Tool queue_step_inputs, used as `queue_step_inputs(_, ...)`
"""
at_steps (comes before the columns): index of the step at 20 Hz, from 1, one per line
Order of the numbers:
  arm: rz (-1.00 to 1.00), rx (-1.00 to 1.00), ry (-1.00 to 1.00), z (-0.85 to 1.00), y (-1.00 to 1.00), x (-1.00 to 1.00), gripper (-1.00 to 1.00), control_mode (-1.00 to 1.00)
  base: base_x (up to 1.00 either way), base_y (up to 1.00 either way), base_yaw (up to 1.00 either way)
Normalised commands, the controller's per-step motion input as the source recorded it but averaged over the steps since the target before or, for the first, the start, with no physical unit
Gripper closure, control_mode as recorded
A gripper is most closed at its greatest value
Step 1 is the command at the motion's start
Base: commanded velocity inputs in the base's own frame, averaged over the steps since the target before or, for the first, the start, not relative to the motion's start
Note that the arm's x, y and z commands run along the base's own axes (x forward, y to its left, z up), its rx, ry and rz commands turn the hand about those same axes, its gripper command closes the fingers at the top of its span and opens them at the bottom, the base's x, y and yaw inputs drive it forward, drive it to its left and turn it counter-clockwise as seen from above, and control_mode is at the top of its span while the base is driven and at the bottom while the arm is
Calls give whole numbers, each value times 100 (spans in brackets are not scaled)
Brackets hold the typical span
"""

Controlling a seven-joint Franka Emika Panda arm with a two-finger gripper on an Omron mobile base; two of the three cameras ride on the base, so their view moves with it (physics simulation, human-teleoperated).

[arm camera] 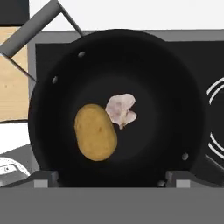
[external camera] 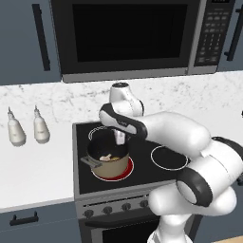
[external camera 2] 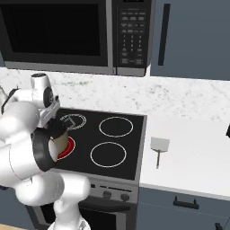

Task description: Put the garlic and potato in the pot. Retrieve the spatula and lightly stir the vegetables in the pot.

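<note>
The tan pot (external camera: pixel 112 167) with a dark inside stands on the stove's front left burner, which glows red. On its floor (arm camera: pixel 175 92) lie the golden-brown potato (arm camera: pixel 95 131) and the pale garlic (arm camera: pixel 121 109), touching each other. Both also show as small pale shapes in the pot in the left base view. My gripper (external camera: pixel 119 137) hangs just above the pot's mouth. It is open, its fingertips (arm camera: pixel 43 178) wide apart with nothing between them. The spatula (external camera 2: pixel 159 146) lies flat on the white counter right of the stove, blade away from me. My arm hides much of the pot (external camera 2: pixel 59 146) in the right base view.
Two white bottles (external camera: pixel 15 130) (external camera: pixel 41 128) stand on the counter left of the stove. A microwave (external camera: pixel 128 33) hangs over the cooktop. Three other burners (external camera 2: pixel 116 126) are bare. A dark object (external camera 2: pixel 228 131) sits at the counter's far right edge.
</note>
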Motion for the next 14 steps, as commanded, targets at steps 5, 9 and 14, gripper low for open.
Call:
queue_step_inputs(5,0,-2,-20,71,-76,-63,-100,-100,0,0,0)
queue_step_inputs(9,-6,0,-8,30,-100,-43,-100,-100,0,0,0)
queue_step_inputs(14,-18,0,0,2,-100,-8,-100,-100,0,0,0)
